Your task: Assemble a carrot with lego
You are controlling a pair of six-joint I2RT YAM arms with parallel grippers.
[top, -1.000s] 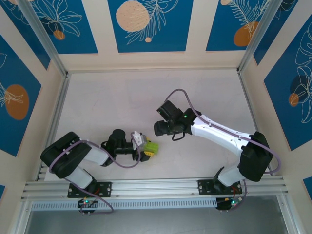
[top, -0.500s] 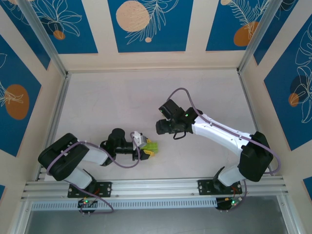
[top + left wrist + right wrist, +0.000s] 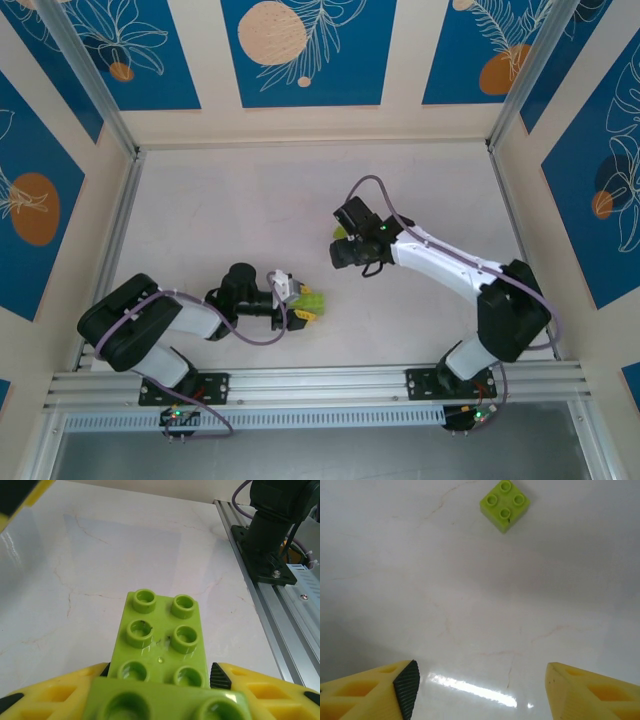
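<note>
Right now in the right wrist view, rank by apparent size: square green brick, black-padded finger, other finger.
1. The black-padded finger and the other finger: look alike, both cropped by the frame.
2. The square green brick: smallest, though farther from the camera, so true size is unsure.

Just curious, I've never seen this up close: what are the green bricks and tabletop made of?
Long green brick: apparently moulded plastic, glossy, highlights on its round studs. Small square brick: likely the same plastic. Tabletop: pale, faintly veined like marble, shiny with reflections; real stone or printed laminate, I cannot tell.
</note>
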